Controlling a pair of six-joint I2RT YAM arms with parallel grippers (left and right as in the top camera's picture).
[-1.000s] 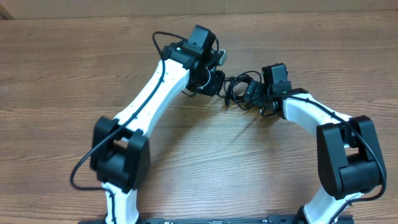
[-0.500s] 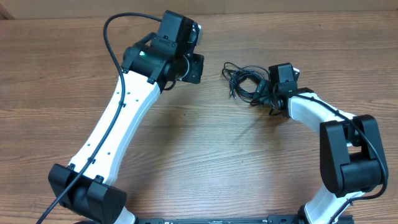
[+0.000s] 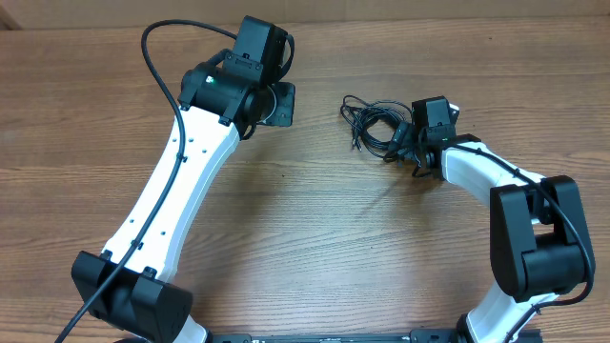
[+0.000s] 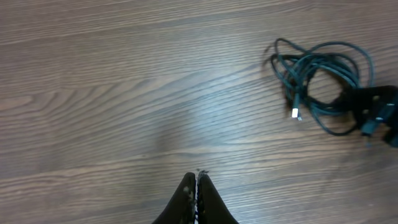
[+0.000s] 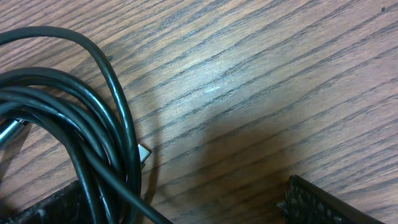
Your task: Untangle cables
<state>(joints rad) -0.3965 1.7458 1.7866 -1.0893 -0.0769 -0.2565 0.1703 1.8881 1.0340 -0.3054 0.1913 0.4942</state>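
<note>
The left claw (image 4: 196, 186) is pinching shut, holding nothing. The right claw (image 3: 400, 152) is gaping wide at the edge of the tangled black cables (image 3: 370, 122) on the wooden table (image 3: 315, 229).

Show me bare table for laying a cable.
Bare: the wide patch between the left arm and right arm, below the cables; the strip between the left gripper and the cables. Crowded where the open right gripper sits at them.

The table (image 3: 315, 238) lies free left of the cables (image 5: 68, 124) crowding the right claw (image 3: 396, 145).
</note>
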